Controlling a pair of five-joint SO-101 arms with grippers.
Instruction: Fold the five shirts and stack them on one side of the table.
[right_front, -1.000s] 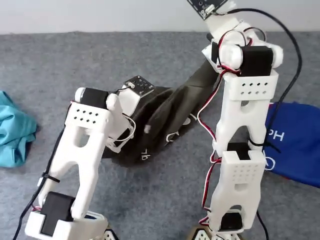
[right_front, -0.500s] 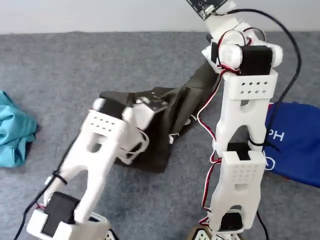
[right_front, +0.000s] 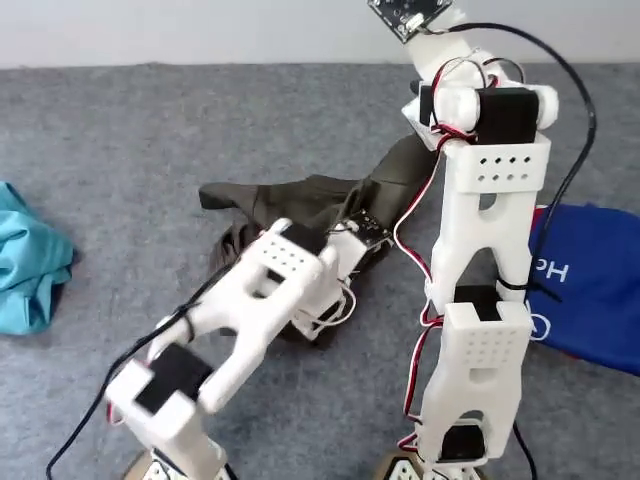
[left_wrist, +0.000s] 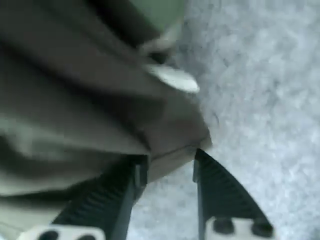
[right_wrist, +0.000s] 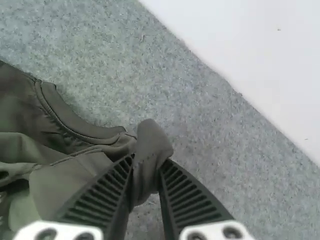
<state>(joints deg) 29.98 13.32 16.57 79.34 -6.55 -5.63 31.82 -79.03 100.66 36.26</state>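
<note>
Olive shirt (right_front: 300, 195): found at the middle of the grey table cover (right_front: 150, 130), drawn out in a crumpled band from the far right down towards the near middle. One flap is laid flat, out to the left.
Left gripper (left_wrist: 170, 162): its jaws are part open at a folded hem edge of the olive shirt, low over the cover.
Right gripper (right_wrist: 146, 167): a bunched corner of the same shirt is pinched between its ribbed fingers (right_wrist: 112, 187), close to the far edge where the white wall (right_wrist: 250, 60) begins.
Teal shirt (right_front: 30, 265): left in a heap at the left edge, well apart from the olive one, and cut off by the frame.
Blue shirt (right_front: 590, 285): spread at the right edge with white print on it. Its inner side is covered by the right arm (right_front: 490, 250).
In the way: the near end of the olive shirt is overlaid by the left arm (right_front: 270, 290) in the high view. The far end is screened by the right arm's upper joint and its cables (right_front: 420, 215).
Hard to make out: the cloth close to the left wrist camera is blurred, so the seams and a pale patch cannot be identified. How much of the olive shirt is lifted off the cover cannot be judged.
</note>
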